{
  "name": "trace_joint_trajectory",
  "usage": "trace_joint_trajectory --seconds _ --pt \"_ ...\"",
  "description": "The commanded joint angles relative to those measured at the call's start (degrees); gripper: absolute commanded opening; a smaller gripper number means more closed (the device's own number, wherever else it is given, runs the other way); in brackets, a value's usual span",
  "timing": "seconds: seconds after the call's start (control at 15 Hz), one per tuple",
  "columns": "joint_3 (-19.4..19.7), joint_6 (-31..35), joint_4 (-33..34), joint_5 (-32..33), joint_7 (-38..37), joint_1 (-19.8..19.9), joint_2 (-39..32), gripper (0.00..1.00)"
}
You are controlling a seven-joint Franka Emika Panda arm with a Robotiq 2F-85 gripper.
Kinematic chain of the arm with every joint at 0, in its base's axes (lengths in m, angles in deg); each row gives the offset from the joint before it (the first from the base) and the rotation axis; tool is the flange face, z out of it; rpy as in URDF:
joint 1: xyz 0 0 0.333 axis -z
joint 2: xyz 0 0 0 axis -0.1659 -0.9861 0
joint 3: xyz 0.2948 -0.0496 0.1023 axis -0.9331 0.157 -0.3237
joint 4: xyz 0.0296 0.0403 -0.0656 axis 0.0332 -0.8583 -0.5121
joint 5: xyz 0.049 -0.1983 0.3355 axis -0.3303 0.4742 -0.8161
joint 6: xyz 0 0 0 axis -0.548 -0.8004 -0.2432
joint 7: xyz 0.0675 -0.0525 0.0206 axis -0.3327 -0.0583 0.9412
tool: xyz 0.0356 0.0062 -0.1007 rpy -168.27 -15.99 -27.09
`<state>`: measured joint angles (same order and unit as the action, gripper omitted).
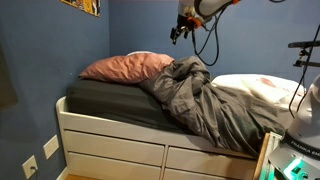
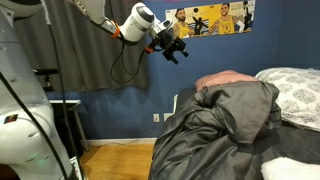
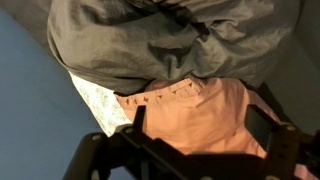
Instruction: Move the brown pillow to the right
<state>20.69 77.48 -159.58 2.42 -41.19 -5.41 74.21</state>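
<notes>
the gripper [image 1: 180, 30] hangs high above the bed [image 1: 100, 97], jaws spread wide and empty, while the brown pillow [image 1: 125, 67] lies well below it at the head end, its long side running up and down the wrist view and one end against the grey duvet [image 1: 205, 100].

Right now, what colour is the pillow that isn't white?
Pinkish brown pillow; wrist view shows it best.

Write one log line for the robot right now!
claw: open, high above bed | brown pillow: untouched, beside grey duvet
</notes>
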Motion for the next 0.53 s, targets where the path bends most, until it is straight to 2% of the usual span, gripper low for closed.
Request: trace_joint_trajectory --seconds 0.0,0.4,0.47 --pt "2.8 -0.2 0.2 0.1 0.0 -2.9 0.0 1.00" --pt "2.8 -0.4 0.1 0.0 0.0 -3.0 1.6 1.00" --pt "2.6 -1.5 0.3 2.9 -1.3 -3.2 1.1 1.00"
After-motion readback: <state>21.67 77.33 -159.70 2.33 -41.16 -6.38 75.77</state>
